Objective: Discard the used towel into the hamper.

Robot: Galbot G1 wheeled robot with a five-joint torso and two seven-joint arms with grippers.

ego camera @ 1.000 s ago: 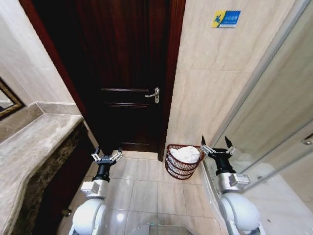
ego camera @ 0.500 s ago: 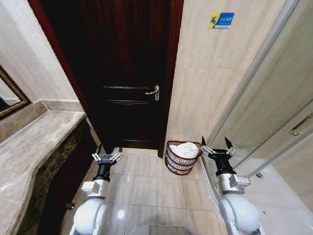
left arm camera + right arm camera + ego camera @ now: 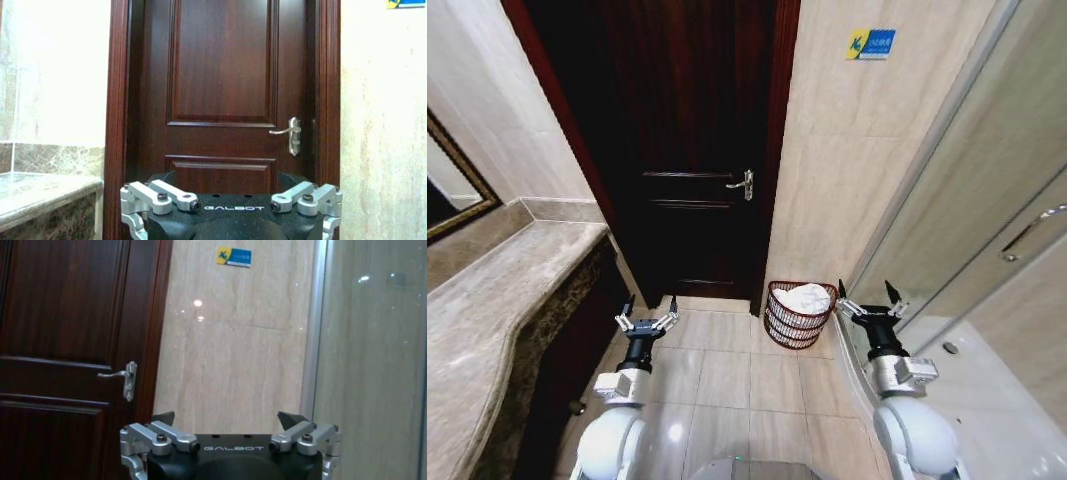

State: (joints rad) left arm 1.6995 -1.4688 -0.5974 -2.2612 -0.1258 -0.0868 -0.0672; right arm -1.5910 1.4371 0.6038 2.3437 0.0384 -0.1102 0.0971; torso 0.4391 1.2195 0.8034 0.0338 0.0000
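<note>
1. right hand point(image 3: 868, 301) is spread open and holding nothing, up just beside the hamper point(image 3: 799, 314)
2. left hand point(image 3: 646, 321) is the same deal, fingers wide, empty, hovering over the floor tiles by the door point(image 3: 692, 150)
3. towel point(image 3: 804, 297) is sitting in the hamper against the wall
4. vs a second ago the whole head view slid back and the hamper looks farther off, so the camera moved, not the basket. looks done to me
</note>
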